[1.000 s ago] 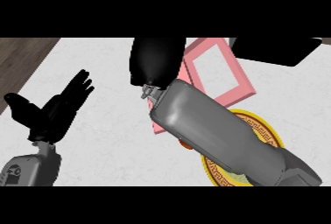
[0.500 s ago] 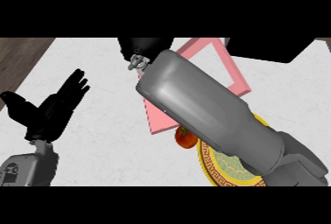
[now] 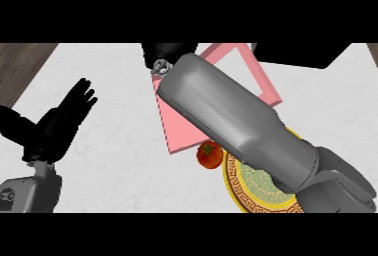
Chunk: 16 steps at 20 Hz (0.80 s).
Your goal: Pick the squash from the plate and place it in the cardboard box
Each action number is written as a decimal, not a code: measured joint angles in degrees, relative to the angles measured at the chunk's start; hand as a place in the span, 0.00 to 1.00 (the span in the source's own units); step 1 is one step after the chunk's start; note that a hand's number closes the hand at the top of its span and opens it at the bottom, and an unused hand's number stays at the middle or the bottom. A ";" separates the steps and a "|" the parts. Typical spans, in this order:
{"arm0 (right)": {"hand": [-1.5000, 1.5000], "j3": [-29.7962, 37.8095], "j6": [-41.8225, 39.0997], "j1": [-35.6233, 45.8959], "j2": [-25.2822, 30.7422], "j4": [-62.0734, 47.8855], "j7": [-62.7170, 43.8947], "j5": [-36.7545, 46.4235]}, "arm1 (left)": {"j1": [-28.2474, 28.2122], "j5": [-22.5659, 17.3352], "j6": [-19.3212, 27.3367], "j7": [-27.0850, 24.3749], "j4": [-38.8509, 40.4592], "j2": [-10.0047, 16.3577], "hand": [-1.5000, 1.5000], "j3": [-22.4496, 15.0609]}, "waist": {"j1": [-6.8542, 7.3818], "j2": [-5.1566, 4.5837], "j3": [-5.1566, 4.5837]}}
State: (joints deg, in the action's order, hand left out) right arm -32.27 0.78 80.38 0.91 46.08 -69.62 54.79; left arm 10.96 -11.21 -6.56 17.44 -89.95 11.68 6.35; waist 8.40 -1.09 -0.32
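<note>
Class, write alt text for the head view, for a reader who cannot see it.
The robot's grey right forearm stretches diagonally over a pink box, its right robot hand at the far end. A round red vegetable lies by a yellow-rimmed plate; the left robot hand rests open at left.

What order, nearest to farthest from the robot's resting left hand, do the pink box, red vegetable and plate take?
From the left hand, open at the head view's left:
1. Pink box, centre.
2. Red vegetable, just right of the box's lower corner.
3. Plate, lower right.
</note>
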 measured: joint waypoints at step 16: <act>0.00 -0.40 11.90 -11.69 -0.14 -6.03 2.89 -13.03 | -1.18 0.18 0.25 -1.18 -0.17 -0.21 0.50 0.58 | -0.72 -0.23 0.18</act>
State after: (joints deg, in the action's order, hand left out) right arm -32.67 12.68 68.70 0.77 40.05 -66.73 41.76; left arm 9.78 -11.02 -6.31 16.27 -90.12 11.48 6.93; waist 7.68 -1.32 -0.14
